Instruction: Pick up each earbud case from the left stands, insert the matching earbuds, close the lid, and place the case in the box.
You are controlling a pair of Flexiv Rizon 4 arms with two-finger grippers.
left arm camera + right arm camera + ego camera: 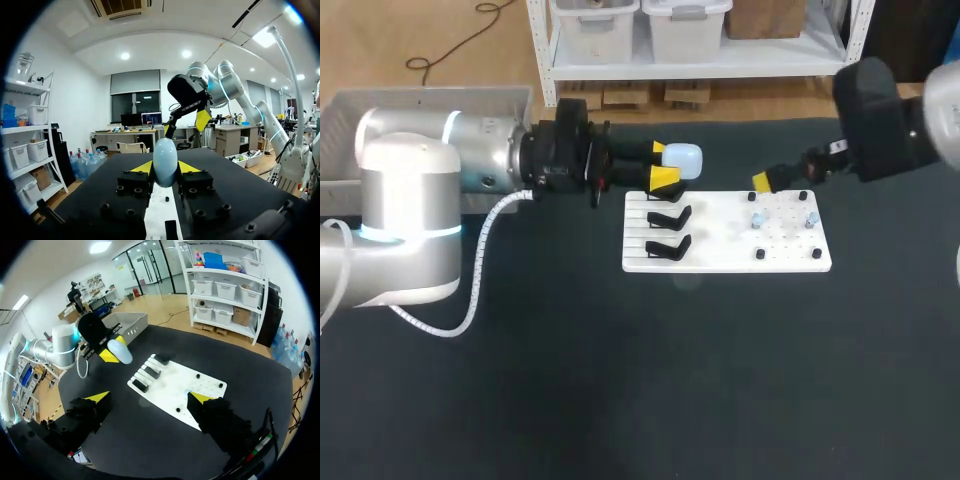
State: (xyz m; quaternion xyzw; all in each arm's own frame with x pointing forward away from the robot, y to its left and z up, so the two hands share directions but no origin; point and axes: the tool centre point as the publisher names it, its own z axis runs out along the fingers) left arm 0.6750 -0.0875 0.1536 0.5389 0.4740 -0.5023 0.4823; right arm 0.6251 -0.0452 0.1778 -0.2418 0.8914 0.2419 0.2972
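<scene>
Left arm (410,200): enters from the left, wrist level | left claw (665,165): fingers clamped on both sides of earbud case (688,160) | right arm (880,120): enters from the right, angled downward | right claw (149,397): fingers spread wide apart

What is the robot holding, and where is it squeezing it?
The left gripper holds the pale blue rounded earbud case, its yellow-tipped fingers pinching two opposite sides while the far end pokes out. The right gripper is open and empty.

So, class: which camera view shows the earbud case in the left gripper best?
The left wrist view: the earbud case sits close up between the left gripper's yellow tips. The head and right wrist views show the case small and distant.
</scene>
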